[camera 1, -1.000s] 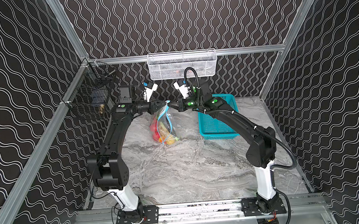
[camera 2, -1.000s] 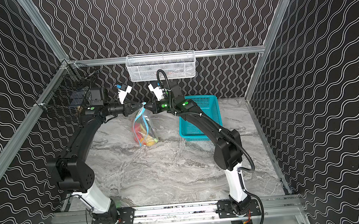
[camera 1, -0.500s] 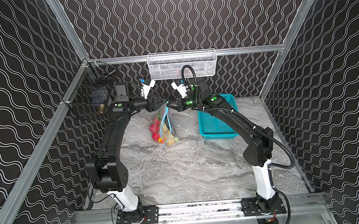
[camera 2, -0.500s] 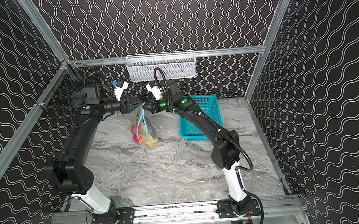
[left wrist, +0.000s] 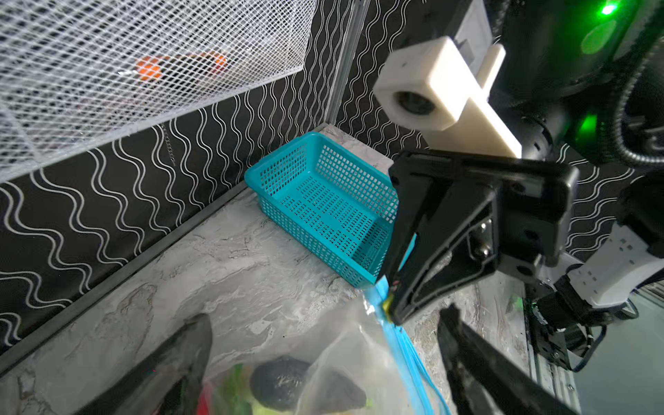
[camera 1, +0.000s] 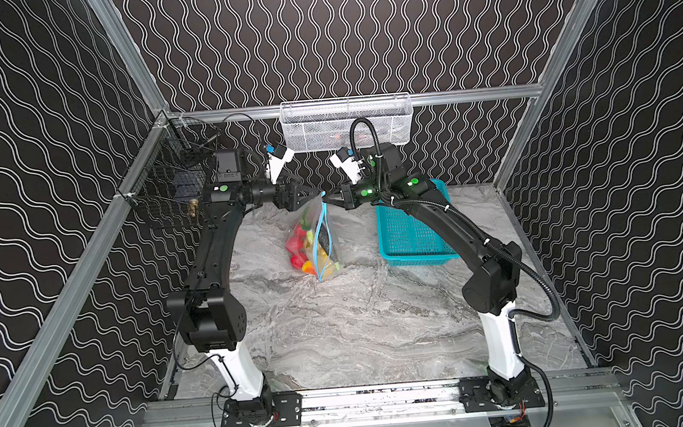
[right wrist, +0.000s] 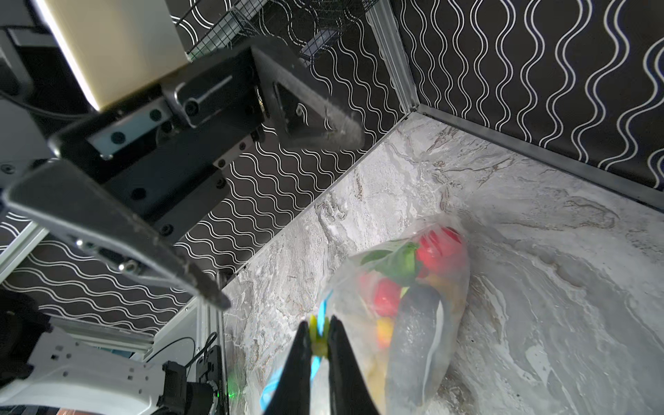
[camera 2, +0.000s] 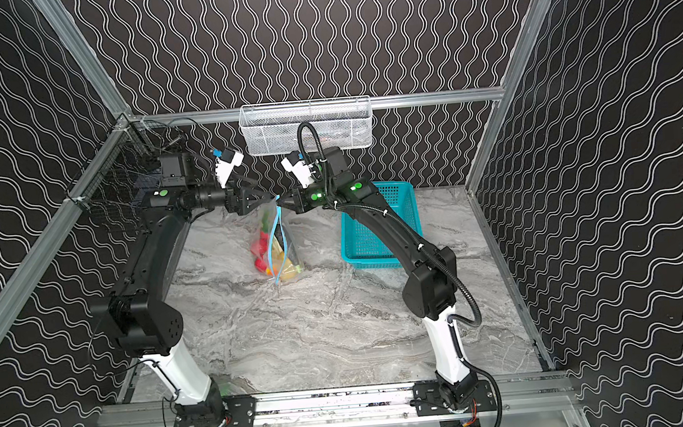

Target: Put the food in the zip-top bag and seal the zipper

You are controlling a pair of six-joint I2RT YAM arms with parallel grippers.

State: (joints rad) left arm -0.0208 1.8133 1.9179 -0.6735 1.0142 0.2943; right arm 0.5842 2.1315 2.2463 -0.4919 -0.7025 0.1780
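Observation:
The zip-top bag (camera 1: 313, 242) (camera 2: 287, 237) hangs upright over the marble table, its lower end on the surface. Inside it the food shows: red tomatoes (right wrist: 440, 248), a green vegetable (right wrist: 395, 262) and a dark eggplant (right wrist: 416, 323). The blue zipper (camera 1: 319, 233) (left wrist: 399, 345) runs down the bag's edge. My right gripper (camera 1: 328, 201) (right wrist: 319, 337) is shut on the zipper's yellowish slider tab (right wrist: 318, 336) at the top. Just left of the bag's top, my left gripper (camera 1: 307, 192) (left wrist: 323, 359) is open, its fingers on either side of the bag's upper corner, holding nothing.
A teal plastic basket (camera 1: 412, 234) (left wrist: 323, 201) stands right of the bag under the right arm. A white mesh basket (camera 1: 345, 122) hangs on the back wall just above both grippers. A black wire basket (camera 1: 170, 182) is fixed at the left wall.
My left gripper has opened and let go of the bag's top. The bag now hangs from the right gripper alone, which stays shut on the slider tab.

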